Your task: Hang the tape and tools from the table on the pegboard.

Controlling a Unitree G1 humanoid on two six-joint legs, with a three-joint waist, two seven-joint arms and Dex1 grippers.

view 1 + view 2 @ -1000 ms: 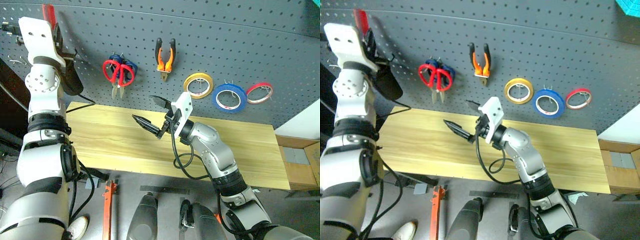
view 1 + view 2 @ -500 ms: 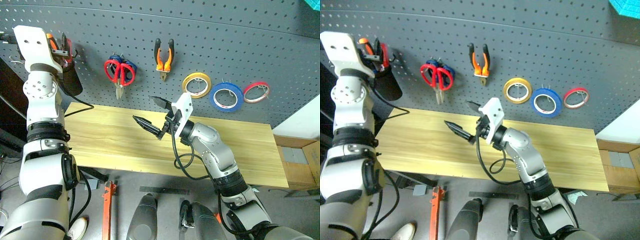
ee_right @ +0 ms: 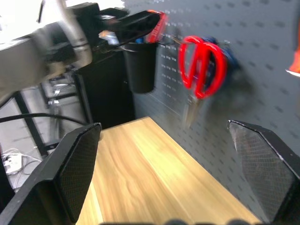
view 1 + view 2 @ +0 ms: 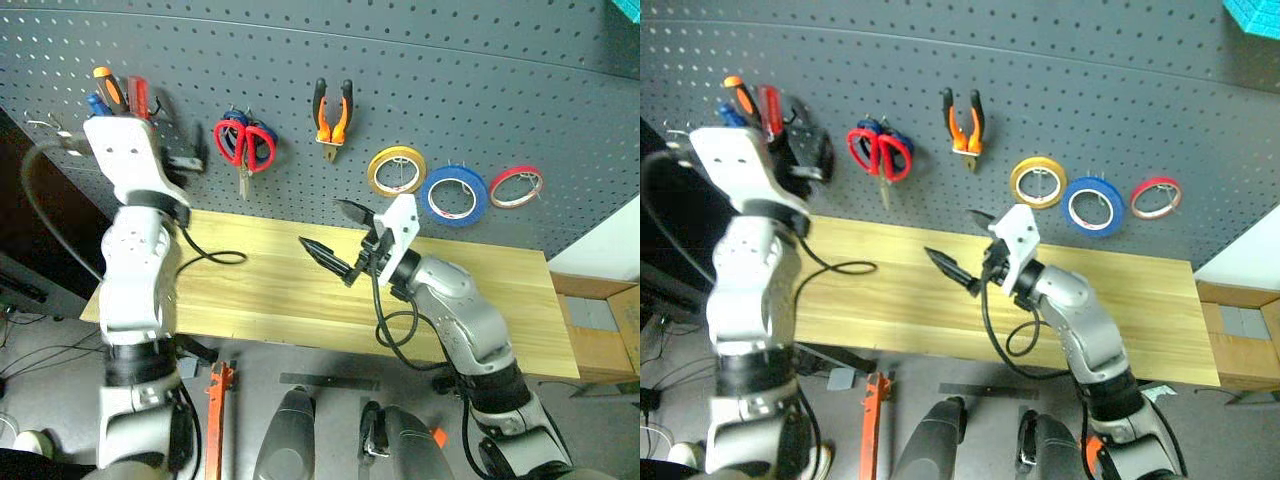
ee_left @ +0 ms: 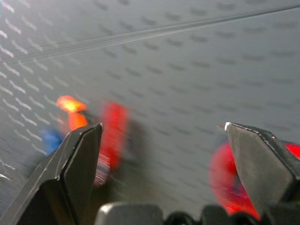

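The pegboard (image 4: 480,70) was a dark grey panel, flat and matt, drilled with even rows of small holes. Below it ran the table (image 4: 250,290), a long top of pale yellowish wood with plank grain, with no tool lying on the part in view.

Three rings of tape hung side by side on hooks: a thin yellow ring (image 4: 396,170), the broader blue tape (image 4: 456,195) with its wide hole, and a smaller red ring (image 4: 517,186). The blue one was the largest and sat between the other two.

To the left of them hung one pair of pliers (image 4: 332,118), handles up, orange and black. Further left, red-handled scissors (image 4: 245,145) hung over what seemed to be a second, blue-handled pair, though the overlap made that hard to confirm. At the far left a black cup (image 3: 139,65) on the board held three handles: an orange-topped one, a blue one and the slim red screwdriver (image 4: 138,96).

The left gripper (image 5: 161,154) was in front of the board near the cup, its two black wedge-shaped fingers spread wide with nothing between them. The right gripper (image 4: 336,236) hovered above the table's middle, fingers likewise well apart and empty
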